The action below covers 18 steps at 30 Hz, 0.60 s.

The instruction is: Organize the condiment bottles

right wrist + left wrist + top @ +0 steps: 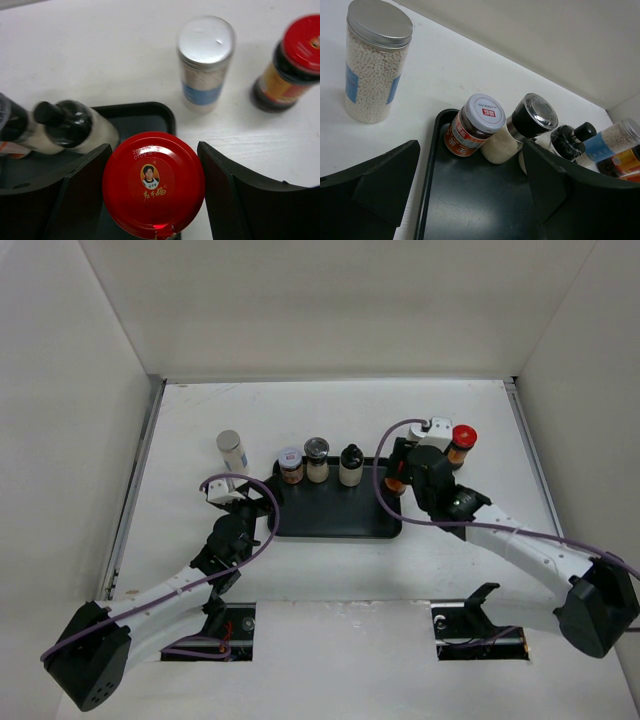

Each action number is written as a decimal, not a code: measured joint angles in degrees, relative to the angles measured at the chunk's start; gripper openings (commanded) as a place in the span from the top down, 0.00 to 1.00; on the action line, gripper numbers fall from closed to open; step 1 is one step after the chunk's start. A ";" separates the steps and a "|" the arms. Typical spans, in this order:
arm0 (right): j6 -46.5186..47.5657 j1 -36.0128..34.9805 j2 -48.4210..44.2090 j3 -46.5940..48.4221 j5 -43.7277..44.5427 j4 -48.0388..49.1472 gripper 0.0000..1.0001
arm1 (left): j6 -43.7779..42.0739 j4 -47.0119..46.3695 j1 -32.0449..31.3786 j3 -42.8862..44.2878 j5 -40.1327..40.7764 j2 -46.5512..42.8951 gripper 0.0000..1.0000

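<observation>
- Condiment bottles (316, 458) number seven: three on the tray, one in a grip, three standing on the bare table (330, 410).
- A flat black tray (335, 520) lies mid-table, between the two arms.
- Along its far edge stand a grey-lidded jar (472, 125) with a red label, then a grinder (532, 120) with a black collar and pale grains, then a black-capped bottle (75, 125) with a white body. They stand upright and close together in a row.
- A silver-topped cylinder (375, 65) with a blue label, full of white beads, stands upright on the table, off the tray's far left corner and apart from it.
- The left gripper (470, 150) hangs over the left end of the tray. Its jaws are spread wide and hold nothing.
- The right gripper (154, 147) is at the tray's right end, its jaws closed against the sides of a red-capped jar (154, 182). The jar is upright and fills the gap between them.
- That jar sits over the tray's right rim; it is lifted, not resting there.
- Beyond it, on the table right of the tray, stand a second silver-topped cylinder (205, 60) and a second red-capped jar (292, 60). They are near each other but not touching.
</observation>
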State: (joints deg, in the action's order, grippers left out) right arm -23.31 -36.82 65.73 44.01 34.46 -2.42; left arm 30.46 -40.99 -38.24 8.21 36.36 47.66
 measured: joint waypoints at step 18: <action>4.66 -0.22 22.36 9.42 -3.91 8.96 0.60 | 0.02 0.02 0.46 0.00 0.04 -0.79 0.16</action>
State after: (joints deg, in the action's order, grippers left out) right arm -18.65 -37.04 88.09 53.43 30.55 6.55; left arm 30.48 -40.97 -37.78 8.21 36.40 46.87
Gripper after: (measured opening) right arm 0.742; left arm 0.833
